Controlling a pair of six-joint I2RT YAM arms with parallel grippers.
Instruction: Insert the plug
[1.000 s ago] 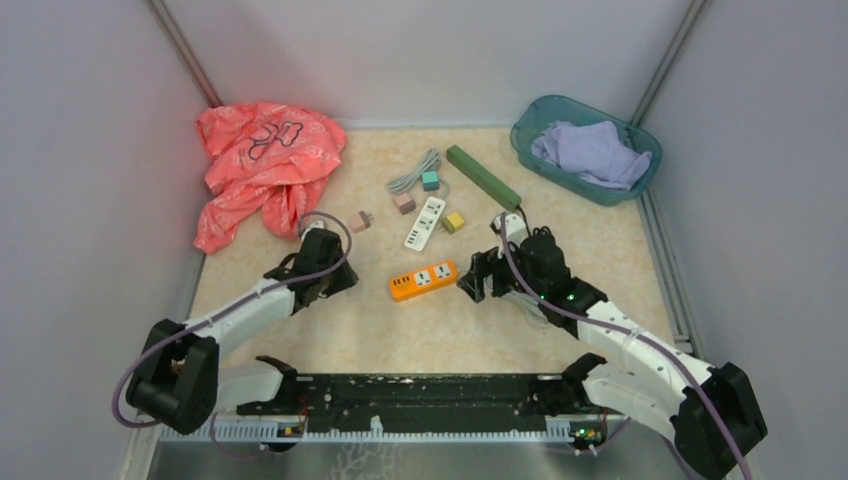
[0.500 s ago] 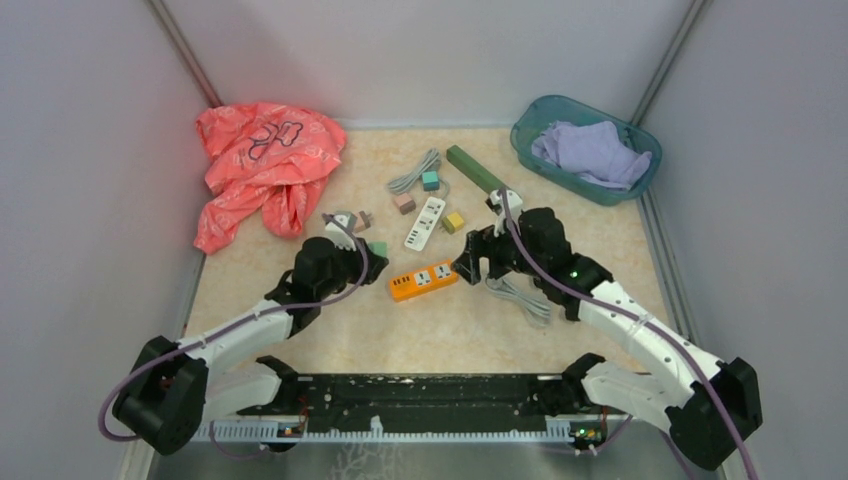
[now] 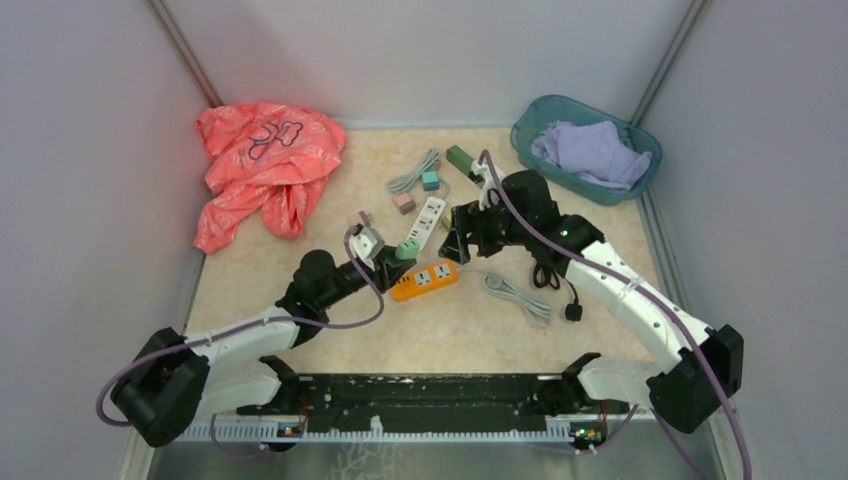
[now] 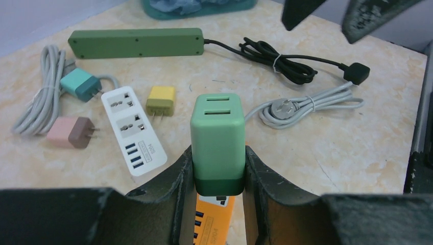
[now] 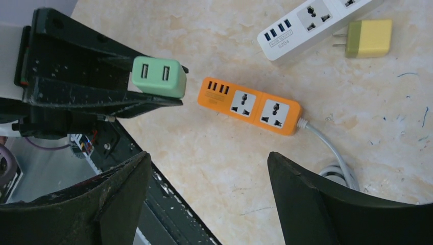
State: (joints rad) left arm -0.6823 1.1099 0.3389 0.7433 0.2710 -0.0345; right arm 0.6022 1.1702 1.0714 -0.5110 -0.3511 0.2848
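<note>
The surface (image 3: 450,335) is pale marbled stone, walled on three sides. A pink cloth (image 3: 262,165) is heaped in its far left corner. A teal basket (image 3: 518,133) with a lavender rag (image 3: 592,152) in it sits in the far right corner.

The right tool (image 5: 208,155) hangs over the middle of the surface with its fingers spread wide and nothing between them. The orange strip (image 5: 250,104) lies flat just below its gap. The left tool (image 4: 218,171) reaches in from the near left, its fingers closed tight on the plug (image 4: 217,132).

A green strip (image 4: 135,42) lies farthest back, its black cord (image 4: 275,61) bundled beside it. A white strip (image 4: 134,127) lies between the green strip and the orange one. The orange strip's grey cord (image 4: 301,104) is coiled on the surface to the right.

The plug is a mint block, gripped by its darker base. It stands upright, with two USB slots on its top end. Its prongs are hidden between the fingers. The left wrist view shows the USB end of the orange strip straight beneath it. In the right wrist view the plug is clear of that strip, raised and just off its USB end.

Small adapters lie loose: a yellow one (image 4: 161,98) right of the white strip, and a pink one (image 4: 69,132) and a teal one (image 4: 79,84) left of it.
</note>
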